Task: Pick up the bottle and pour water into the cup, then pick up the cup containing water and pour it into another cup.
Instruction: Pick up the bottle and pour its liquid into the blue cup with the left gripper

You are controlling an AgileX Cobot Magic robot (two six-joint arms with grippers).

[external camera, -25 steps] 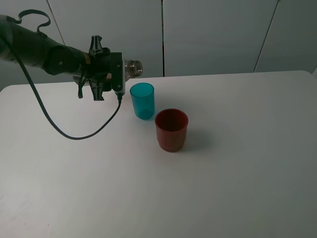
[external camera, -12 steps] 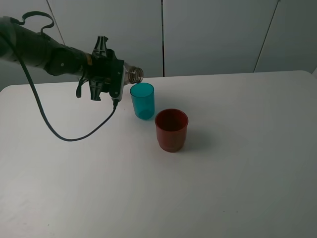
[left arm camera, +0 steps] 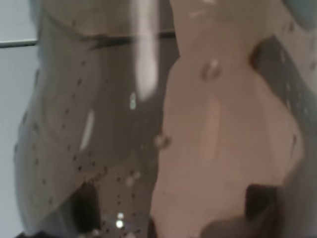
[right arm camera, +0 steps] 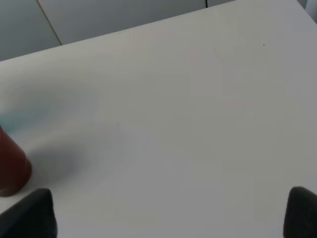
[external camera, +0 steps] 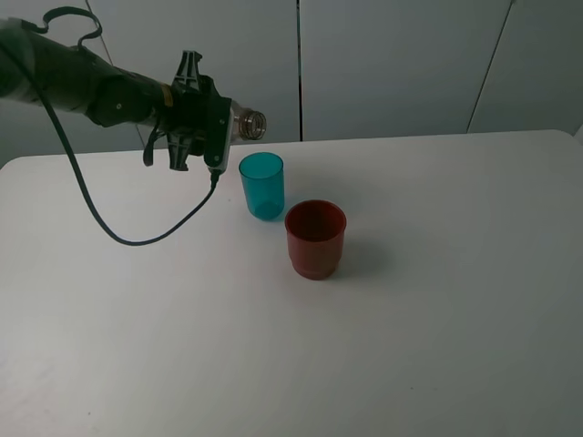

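Note:
My left gripper (external camera: 211, 127) is shut on the clear smoky-grey bottle (external camera: 244, 124) and holds it tipped nearly level in the air. The bottle's open mouth points right, just above and left of the teal cup's rim. The bottle's wet wall (left arm camera: 99, 124) fills the left wrist view. The teal cup (external camera: 261, 185) stands upright on the white table (external camera: 437, 300). The red-brown cup (external camera: 315, 238) stands just right and in front of it, and its edge also shows in the right wrist view (right arm camera: 10, 166). My right gripper (right arm camera: 168, 215) is open and empty over the table, out of the exterior view.
A black cable (external camera: 118, 232) hangs from the left arm in a loop down to the table, left of the cups. Grey wall panels (external camera: 392, 64) stand behind the table's far edge.
The left arm has risen slightly. The bottle's mouth dipped toward the teal cup half a second ago and has now lifted back up. The cups have not moved.

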